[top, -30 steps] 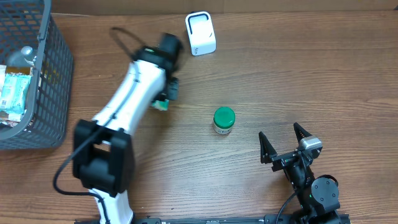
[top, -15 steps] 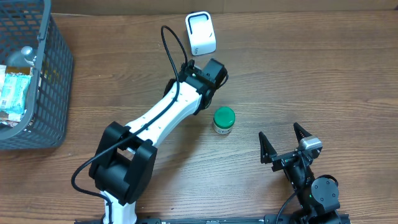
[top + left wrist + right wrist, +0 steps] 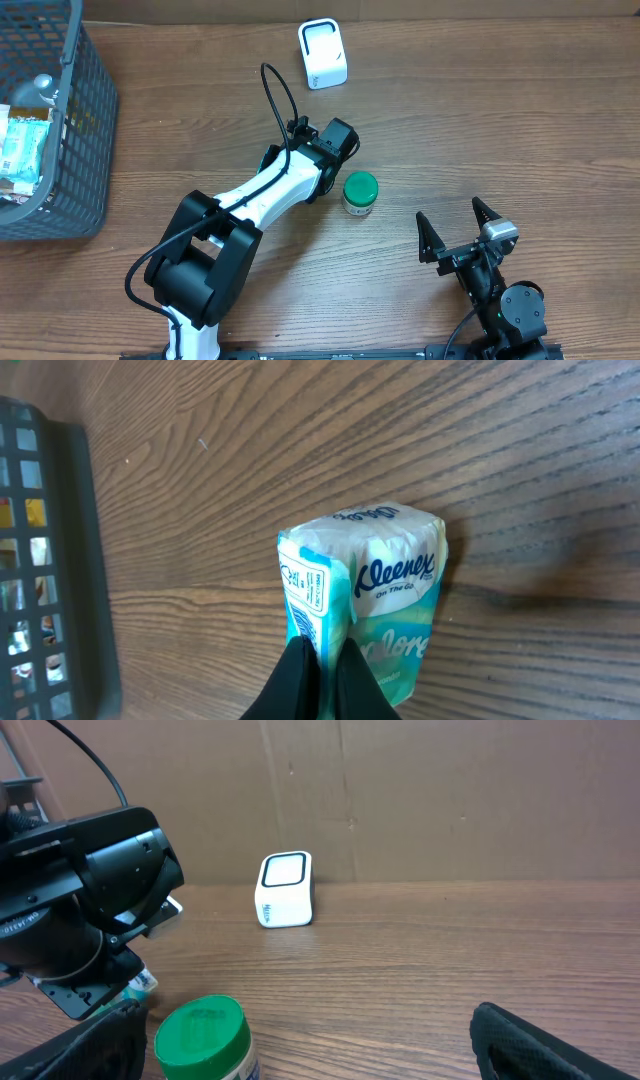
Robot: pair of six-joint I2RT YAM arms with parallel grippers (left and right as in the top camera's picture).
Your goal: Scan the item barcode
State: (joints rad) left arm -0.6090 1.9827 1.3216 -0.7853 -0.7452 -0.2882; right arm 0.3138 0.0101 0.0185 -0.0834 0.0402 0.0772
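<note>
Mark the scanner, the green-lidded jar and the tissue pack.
scanner [image 3: 323, 54]: overhead view, on its white top face.
green-lidded jar [image 3: 360, 187]: overhead view, middle of the lid.
tissue pack [image 3: 395, 575]: left wrist view, on the printed front of the wrapper.

1. Overhead: straight down from high above, taking in the whole surface.
2. Left wrist: past its own fingers, very close on the tissue pack.
3. Right wrist: low, level across the surface; shares the white scanner with overhead.
</note>
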